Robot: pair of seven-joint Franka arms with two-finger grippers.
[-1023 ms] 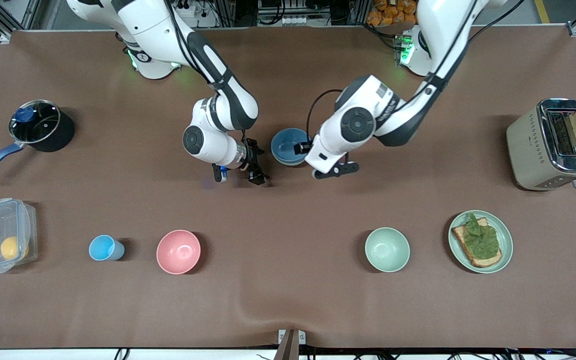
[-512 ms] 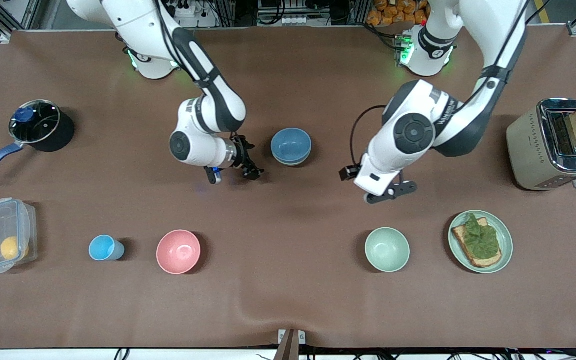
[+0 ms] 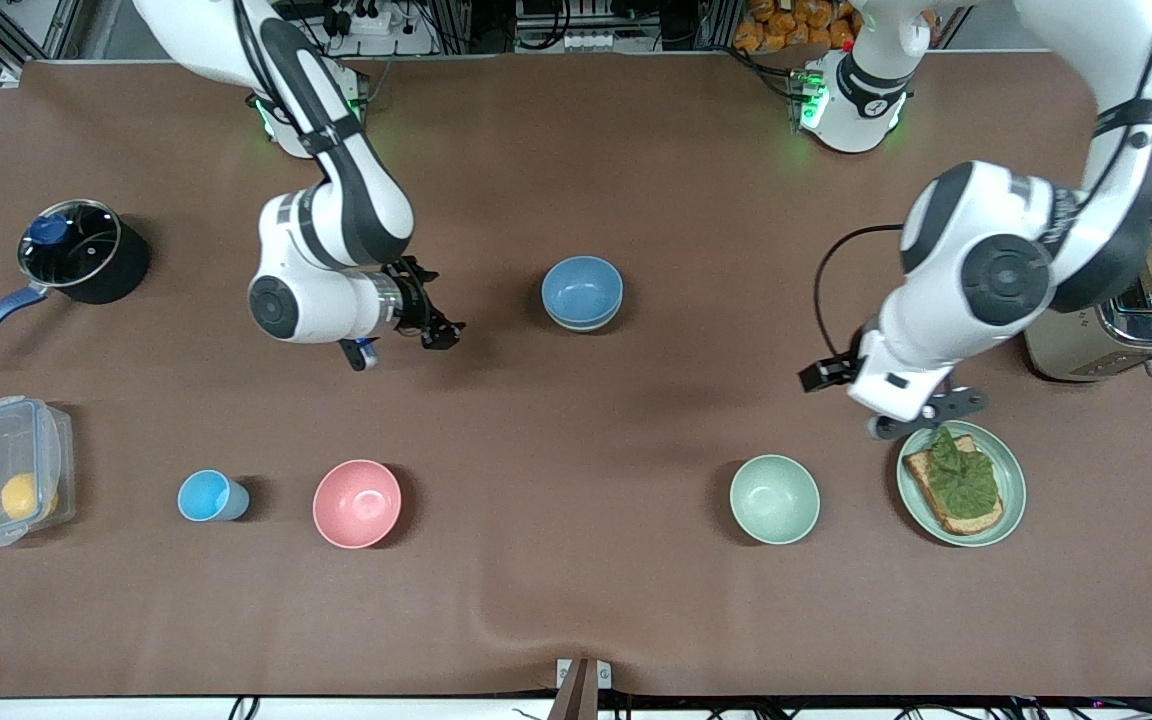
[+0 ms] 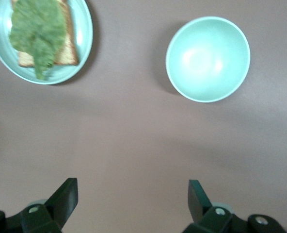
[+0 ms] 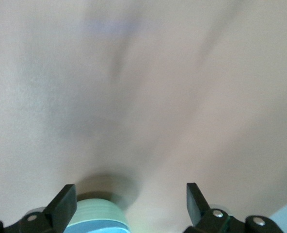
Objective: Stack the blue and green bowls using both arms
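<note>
The blue bowl (image 3: 582, 288) sits nested in a pale green bowl whose edge (image 3: 584, 324) shows under it, at mid-table. The right wrist view shows this stack side-on: the green bowl's wall (image 5: 92, 211) with the blue rim (image 5: 97, 227) above it. My right gripper (image 3: 402, 342) is open and empty, beside the stack toward the right arm's end. A second green bowl (image 3: 774, 498) stands alone nearer the front camera and also shows in the left wrist view (image 4: 207, 59). My left gripper (image 3: 924, 415) is open and empty, high above the bare table.
A green plate (image 3: 1012, 470) with toast and a leaf stands beside the lone green bowl. A toaster (image 3: 1066, 290) stands at the left arm's end. A pink bowl (image 3: 357, 503), light-blue cup (image 3: 208, 496), plastic box (image 3: 6, 470) and lidded pot (image 3: 76, 250) are toward the right arm's end.
Both arms have drawn away from the stacked bowls. The left gripper swung toward the left arm's end, high over the bare table. The right gripper moved toward the right arm's end.
</note>
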